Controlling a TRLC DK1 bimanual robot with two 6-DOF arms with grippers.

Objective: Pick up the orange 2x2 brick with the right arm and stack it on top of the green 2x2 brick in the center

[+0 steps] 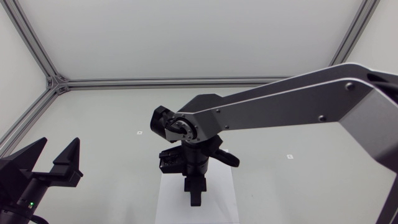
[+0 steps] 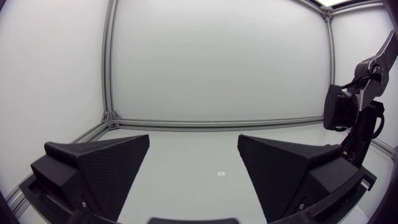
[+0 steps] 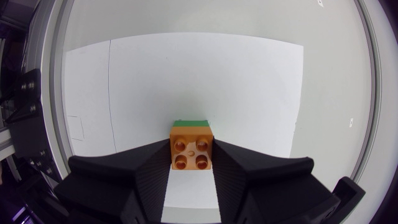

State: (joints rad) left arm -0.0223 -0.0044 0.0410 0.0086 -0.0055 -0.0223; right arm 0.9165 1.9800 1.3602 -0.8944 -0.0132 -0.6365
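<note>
Orange brick (image 3: 192, 152) is clamped in our right hand (image 3: 191, 148), right over the green brick (image 3: 191, 122) mid-counter, so we reckon only seating it and letting go remain. Left hand (image 1: 58, 146) is open.

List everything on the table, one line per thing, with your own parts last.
orange brick: one, orange, between the right gripper's fingers, directly over the green brick; whether it is seated cannot be told.
green brick: one, green, on the white sheet, only an edge showing beyond the orange brick.
white sheet: one, white, flat on the table's middle under the right gripper.
small marks: two, white, on the table, one to each side of the sheet.
table: one, pale grey.
right arm: one, silver-grey with black joints, reaching in to the table's middle.
right gripper: one, black, shut on the orange brick.
left gripper: one, black, open, empty, at the table's left.
</note>
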